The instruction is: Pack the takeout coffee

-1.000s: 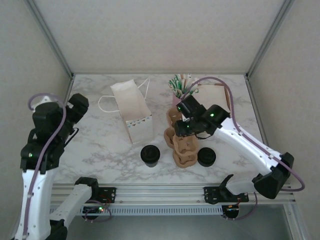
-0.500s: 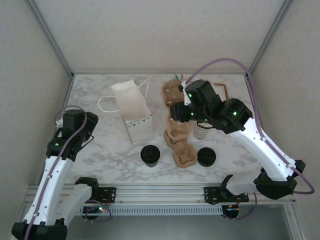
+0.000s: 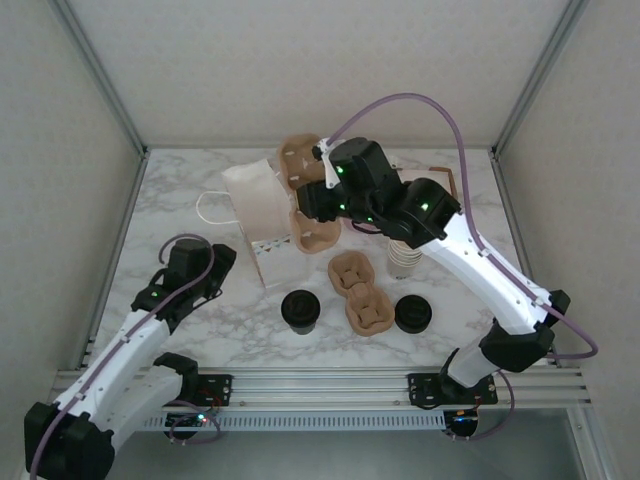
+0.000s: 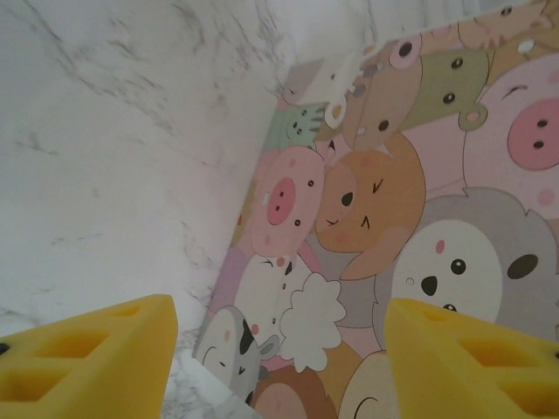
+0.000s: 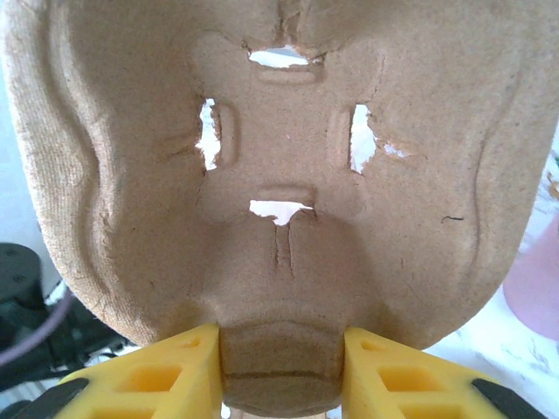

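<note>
Jaws on my right gripper are clamped on a cardboard carrier. My left gripper is apart and empty. The coffee cup stands on the table, just in front of the paper bag and beside a second carrier.

The takeout coffee stands upright on the desk — black lid up, about 6 o'clock from centre.

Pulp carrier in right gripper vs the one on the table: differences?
The held carrier is up off the table beside the paper bag; the table carrier lies flat between a lidded cup and a black lid. The right gripper pinches the held carrier; the table carrier is untouched. Both brown moulded pulp.
</note>
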